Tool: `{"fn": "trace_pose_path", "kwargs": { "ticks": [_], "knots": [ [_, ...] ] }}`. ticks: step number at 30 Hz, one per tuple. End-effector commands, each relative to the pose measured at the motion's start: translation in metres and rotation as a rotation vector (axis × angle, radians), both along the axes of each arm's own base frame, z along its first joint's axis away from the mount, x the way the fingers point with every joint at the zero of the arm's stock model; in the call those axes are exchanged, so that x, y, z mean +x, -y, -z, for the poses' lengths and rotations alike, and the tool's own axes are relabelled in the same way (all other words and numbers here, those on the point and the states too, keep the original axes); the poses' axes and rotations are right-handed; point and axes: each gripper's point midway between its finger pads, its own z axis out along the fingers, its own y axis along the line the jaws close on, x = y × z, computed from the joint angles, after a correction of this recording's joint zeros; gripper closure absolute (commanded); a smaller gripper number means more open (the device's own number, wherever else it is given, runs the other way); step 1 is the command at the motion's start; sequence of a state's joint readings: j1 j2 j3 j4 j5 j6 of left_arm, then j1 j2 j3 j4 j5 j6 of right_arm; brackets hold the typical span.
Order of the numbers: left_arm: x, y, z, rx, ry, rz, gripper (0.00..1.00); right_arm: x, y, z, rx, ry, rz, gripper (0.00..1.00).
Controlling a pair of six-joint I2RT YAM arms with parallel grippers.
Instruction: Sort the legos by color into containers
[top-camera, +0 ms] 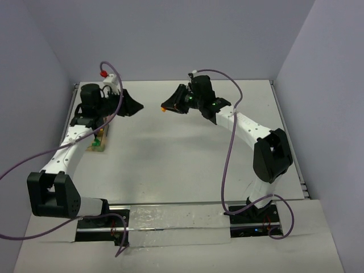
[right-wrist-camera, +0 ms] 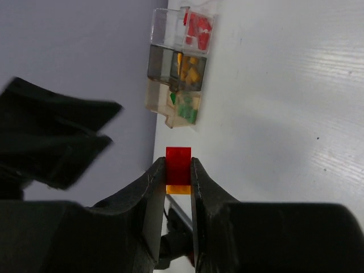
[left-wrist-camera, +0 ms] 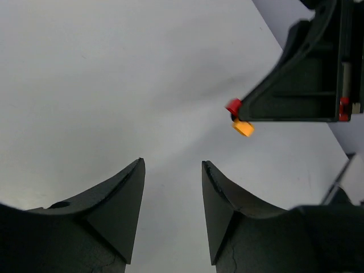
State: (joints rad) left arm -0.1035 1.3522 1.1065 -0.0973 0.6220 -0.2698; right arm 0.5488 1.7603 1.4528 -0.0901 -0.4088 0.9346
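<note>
My right gripper (right-wrist-camera: 178, 170) is shut on a red lego (right-wrist-camera: 178, 158) with an orange-yellow lego (right-wrist-camera: 178, 189) stuck under it. In the top view this pair (top-camera: 164, 109) hangs above the table at the right gripper's (top-camera: 168, 106) tip. My left gripper (left-wrist-camera: 172, 166) is open and empty, facing the right gripper (left-wrist-camera: 307, 74) and its red lego (left-wrist-camera: 233, 106) and orange lego (left-wrist-camera: 243, 128) across a short gap. The containers (right-wrist-camera: 161, 62) hold red legos (right-wrist-camera: 198, 29), orange-yellow legos (right-wrist-camera: 189, 68) and green legos (right-wrist-camera: 185, 108) in separate trays. In the top view the containers (top-camera: 98, 143) lie under the left arm.
The left gripper (top-camera: 135, 107) hovers over the left half of the white table (top-camera: 187, 165). Purple cables loop from both arms. The walls stand close behind and to both sides. The right arm's elbow (top-camera: 272, 154) rises at the right.
</note>
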Motion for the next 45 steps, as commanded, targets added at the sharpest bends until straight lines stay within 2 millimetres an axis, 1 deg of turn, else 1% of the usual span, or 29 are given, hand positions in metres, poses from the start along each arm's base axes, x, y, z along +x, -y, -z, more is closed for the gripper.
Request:
{"fn": "trace_pose_path", "kwargs": {
  "ticks": [1, 4, 6, 7, 8, 10, 12, 15, 17, 20, 22, 25, 27, 30, 32, 34, 37, 45],
  "knots": [
    [-0.025, 0.048, 0.006, -0.136, -0.146, 0.133, 0.46, 0.004, 0.000, -0.015, 0.069, -0.056, 0.050, 1.00],
    [-0.027, 0.063, 0.004, -0.183, -0.185, 0.160, 0.43, 0.001, -0.001, -0.013, 0.086, -0.090, 0.052, 1.00],
    [-0.025, 0.065, 0.002, -0.184, -0.198, 0.135, 0.42, 0.003, 0.000, -0.011, 0.081, -0.104, 0.075, 1.00],
    [-0.025, 0.068, 0.000, -0.169, -0.193, 0.127, 0.42, 0.007, 0.004, -0.006, 0.061, -0.133, 0.118, 1.00],
    [-0.023, 0.070, 0.000, -0.156, -0.185, 0.108, 0.43, 0.006, 0.009, 0.002, 0.032, -0.173, 0.151, 1.00],
    [-0.021, 0.071, -0.001, -0.146, -0.188, 0.091, 0.43, 0.015, 0.016, 0.001, 0.000, -0.158, 0.210, 1.00],
    [-0.018, 0.071, 0.007, -0.120, -0.218, 0.038, 0.42, 0.017, 0.021, 0.005, -0.051, -0.148, 0.241, 1.00],
    [-0.016, 0.072, 0.012, -0.105, -0.234, -0.003, 0.41, 0.023, 0.027, 0.003, -0.116, -0.101, 0.290, 1.00],
    [-0.013, 0.077, 0.016, -0.113, -0.252, -0.052, 0.39, 0.025, 0.030, 0.009, -0.128, -0.116, 0.317, 1.00],
    [-0.011, 0.082, 0.021, -0.130, -0.275, -0.077, 0.38, 0.022, 0.027, 0.020, -0.100, -0.182, 0.318, 1.00],
    [-0.008, 0.085, 0.026, -0.125, -0.289, -0.087, 0.41, 0.019, 0.026, 0.028, -0.095, -0.217, 0.315, 1.00],
    [-0.002, 0.091, 0.024, -0.128, -0.287, -0.117, 0.42, 0.018, 0.025, 0.036, -0.094, -0.247, 0.323, 1.00],
    [0.000, 0.096, 0.024, -0.130, -0.291, -0.117, 0.43, 0.018, 0.025, 0.036, -0.092, -0.252, 0.327, 1.00],
    [0.002, 0.103, 0.029, -0.151, -0.323, -0.122, 0.44, 0.018, 0.025, 0.036, -0.091, -0.263, 0.333, 1.00],
    [0.003, 0.112, 0.028, -0.187, -0.342, -0.107, 0.46, 0.017, 0.025, 0.035, -0.087, -0.270, 0.336, 1.00],
    [0.003, 0.118, 0.029, -0.193, -0.350, -0.096, 0.47, 0.017, 0.026, 0.038, -0.091, -0.275, 0.342, 1.00],
    [0.000, 0.132, 0.026, -0.197, -0.348, -0.062, 0.48, 0.016, 0.028, 0.041, -0.093, -0.285, 0.350, 1.00],
    [0.003, 0.136, 0.027, -0.190, -0.347, -0.071, 0.48, 0.013, 0.024, 0.044, -0.084, -0.301, 0.336, 1.00]
  ]
}}
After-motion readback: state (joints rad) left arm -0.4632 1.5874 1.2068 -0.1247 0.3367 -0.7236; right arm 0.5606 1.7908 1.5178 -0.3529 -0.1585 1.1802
